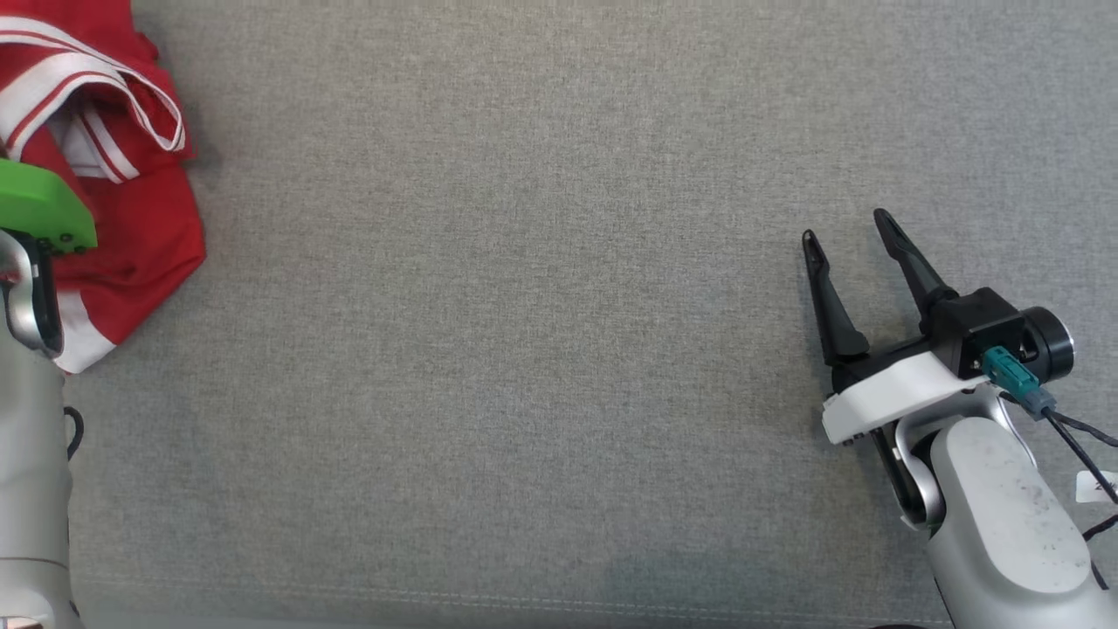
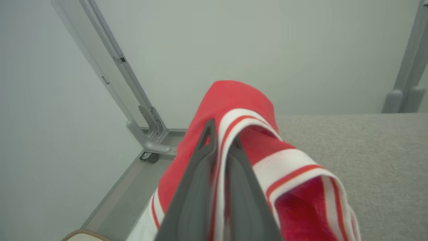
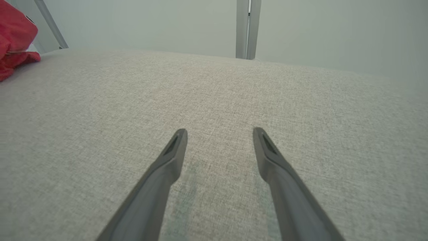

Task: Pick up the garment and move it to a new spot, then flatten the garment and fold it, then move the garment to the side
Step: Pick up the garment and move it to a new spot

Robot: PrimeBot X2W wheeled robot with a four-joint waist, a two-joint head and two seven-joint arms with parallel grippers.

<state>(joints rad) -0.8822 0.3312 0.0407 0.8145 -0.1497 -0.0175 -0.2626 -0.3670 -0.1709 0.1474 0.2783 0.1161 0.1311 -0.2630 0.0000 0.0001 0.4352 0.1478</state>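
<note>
Garment [image 1: 131,218], red with white stripes, lies bunched at the far left edge of the worktop [image 1: 524,349]. Left hand [image 2: 223,132] is clenched on its striped hem; right hand [image 1: 845,224] is released, well apart. Lift till the cloth hangs clear, then carry it to the middle.

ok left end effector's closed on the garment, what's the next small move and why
Probably lift the left end effector a little and carry the garment toward the bare middle of the table: its fingers pinch the striped hem, the garment lies bunched at the table's left edge, and the right end effector sits open, apart.
</note>
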